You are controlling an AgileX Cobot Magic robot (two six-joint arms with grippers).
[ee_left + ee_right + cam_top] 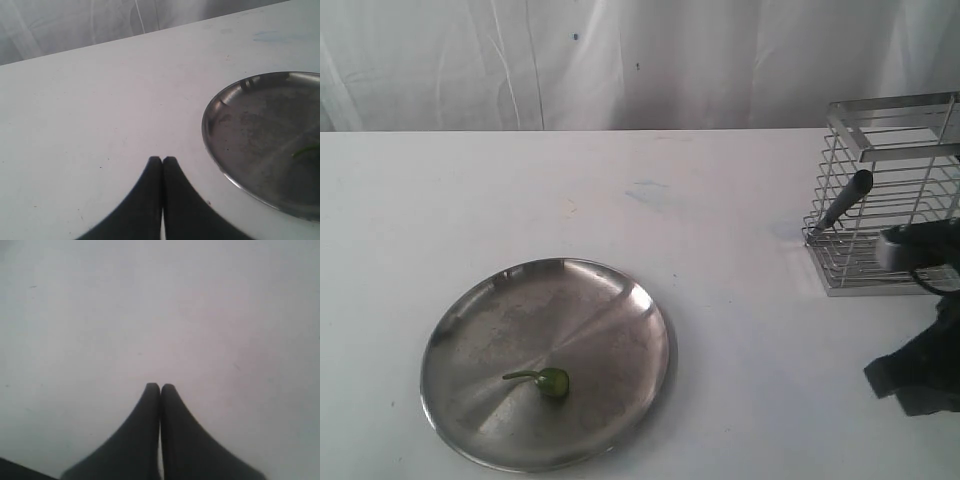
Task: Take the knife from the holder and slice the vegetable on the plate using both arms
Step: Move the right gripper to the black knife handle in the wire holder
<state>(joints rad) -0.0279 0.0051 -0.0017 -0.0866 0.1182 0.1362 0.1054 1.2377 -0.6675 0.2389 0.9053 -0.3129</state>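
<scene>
A round steel plate [470, 320] lies on the white table at the front left, with a small green vegetable [550, 381] on its near part. At the back right stands the chrome wire holder [895, 105]. The dark knife [844, 202] leans inside it, its handle poking out through the side. Part of the right arm [920, 370] shows at the right edge, in front of the holder. In the left wrist view my left gripper [162, 159] is shut and empty over bare table beside the plate [220, 150]. My right gripper [160, 386] is shut and empty over bare table.
A white curtain [620, 60] hangs behind the table's far edge. The white tabletop [620, 200] stretches between the plate and the holder.
</scene>
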